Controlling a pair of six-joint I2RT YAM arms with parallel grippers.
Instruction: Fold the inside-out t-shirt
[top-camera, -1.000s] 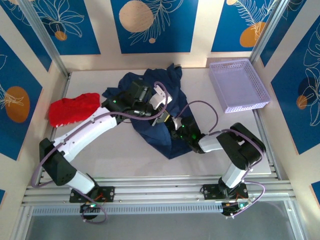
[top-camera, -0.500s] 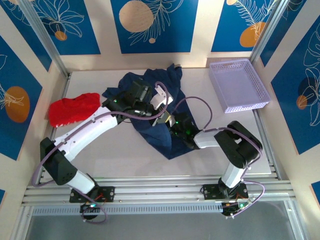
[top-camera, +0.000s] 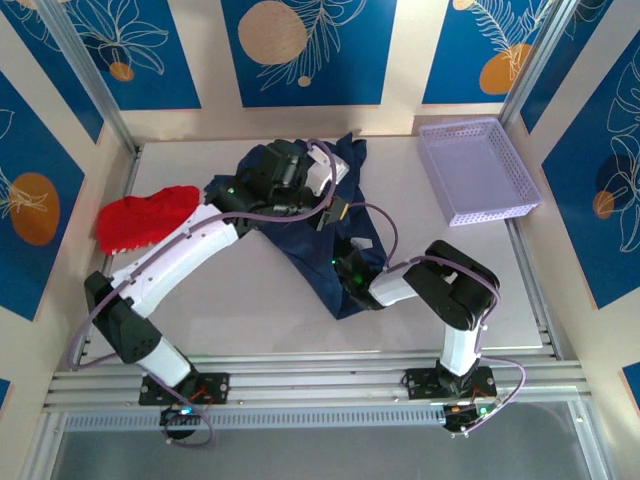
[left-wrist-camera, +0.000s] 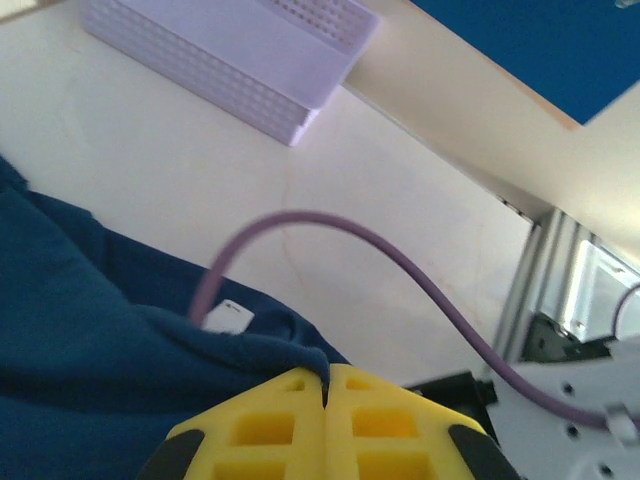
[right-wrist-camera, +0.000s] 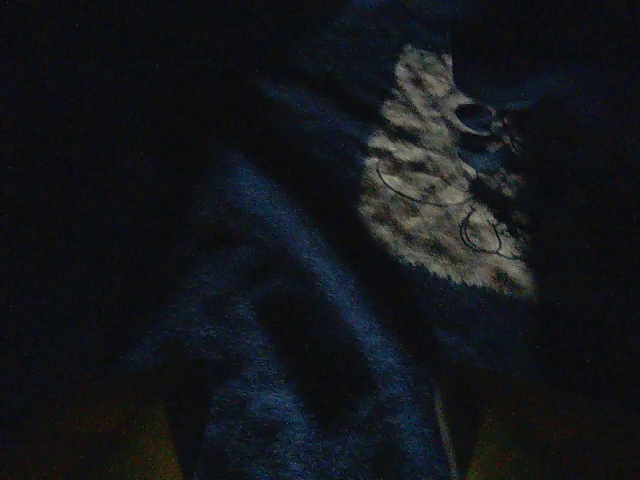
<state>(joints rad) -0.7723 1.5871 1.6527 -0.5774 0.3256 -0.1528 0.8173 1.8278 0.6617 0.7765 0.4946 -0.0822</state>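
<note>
Lying crumpled on the table (top-camera: 200, 300), the inside-out t-shirt (top-camera: 305, 252) is seen just left of the lavender basket (top-camera: 478, 170). A fold on its basket-facing side is clamped in the closed left end effector (left-wrist-camera: 326, 385). The right end effector (top-camera: 348, 270) is buried in cloth farther from the basket; its fingers are partly apart.

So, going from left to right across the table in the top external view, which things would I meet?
red garment → navy t-shirt → lavender basket
</note>
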